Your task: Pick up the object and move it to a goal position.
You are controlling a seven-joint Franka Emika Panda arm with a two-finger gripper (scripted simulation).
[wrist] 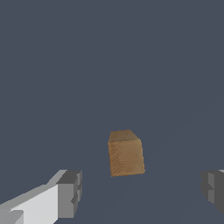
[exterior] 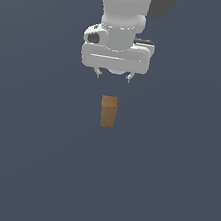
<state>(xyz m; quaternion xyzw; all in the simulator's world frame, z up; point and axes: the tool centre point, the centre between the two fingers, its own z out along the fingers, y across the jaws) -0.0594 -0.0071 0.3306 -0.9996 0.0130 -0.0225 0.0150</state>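
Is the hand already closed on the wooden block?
No. In the exterior view the hand hangs open above the wooden block, with a clear gap between the fingertips and the block's top.

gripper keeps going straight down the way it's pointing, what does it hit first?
Most likely the wooden block. The gripper hangs open above it, and the wrist view shows the block ahead between the fingers. Depth is unclear, so the fingers may straddle it and reach the floor.

Plain dark grey-blue surface [exterior: 27,170]
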